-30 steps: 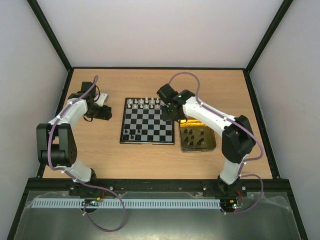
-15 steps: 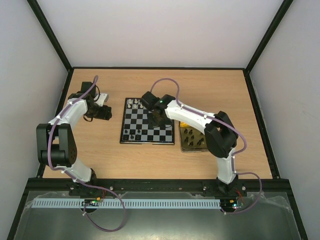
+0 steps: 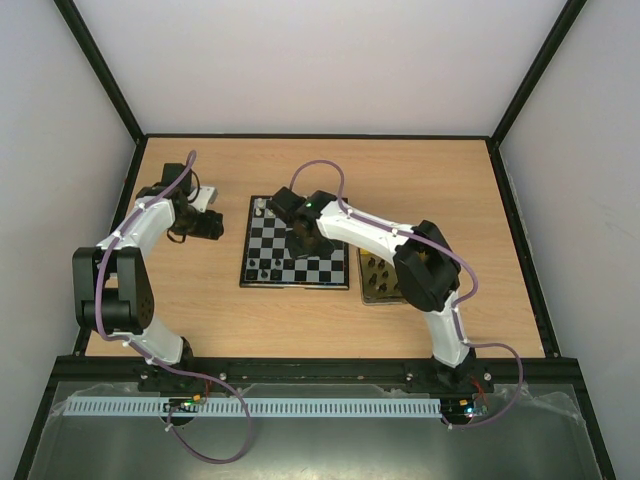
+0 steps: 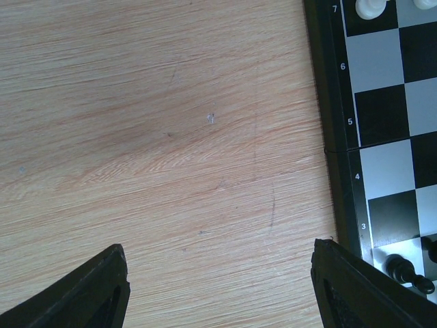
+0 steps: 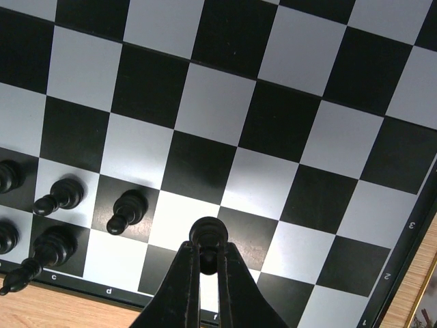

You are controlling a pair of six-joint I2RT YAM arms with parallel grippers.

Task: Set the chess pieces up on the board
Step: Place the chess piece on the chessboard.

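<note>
On the table [image 3: 180,300] the board [image 3: 265,245] lies between the arms. The right arm reaches across it. The left fingers [image 4: 95,287] are spread wide and empty over bare wood just off the board's edge, so the right arm is the one placed to act. The right fingers [image 5: 181,287] are pinched on an upright black pawn [image 5: 207,232], held over the near rows. The pale square [image 5: 179,217] beside the last standing pawn [image 5: 127,212] lies almost straight below, so I'd expect a short drop.
</note>
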